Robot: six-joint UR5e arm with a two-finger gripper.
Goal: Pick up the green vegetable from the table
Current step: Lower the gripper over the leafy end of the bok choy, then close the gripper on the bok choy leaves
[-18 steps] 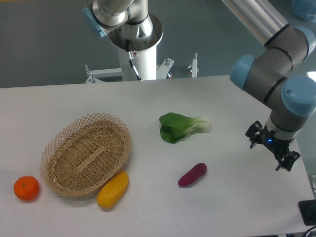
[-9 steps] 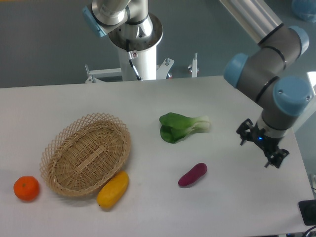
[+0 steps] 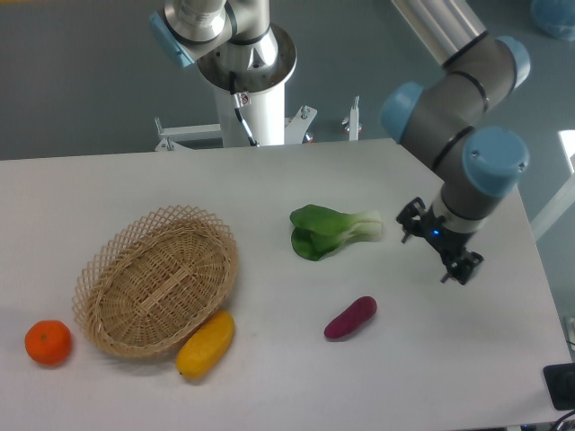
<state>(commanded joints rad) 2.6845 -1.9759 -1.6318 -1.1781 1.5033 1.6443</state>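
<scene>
Vegetable (image 3: 334, 230) mid-table (image 3: 269, 377); hand (image 3: 438, 252) right, apart.

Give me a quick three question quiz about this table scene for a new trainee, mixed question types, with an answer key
1. True or false: the gripper is holding the green vegetable.
2. Which item touches the wicker basket? A) orange B) yellow fruit C) purple vegetable
3. Fill in: the vegetable's pale stalk end points toward the ____.

Key
1. False; the gripper is open, beside the stalk, apart from it.
2. B, the yellow fruit; the orange and purple vegetable lie apart on the table.
3. Gripper.
</scene>
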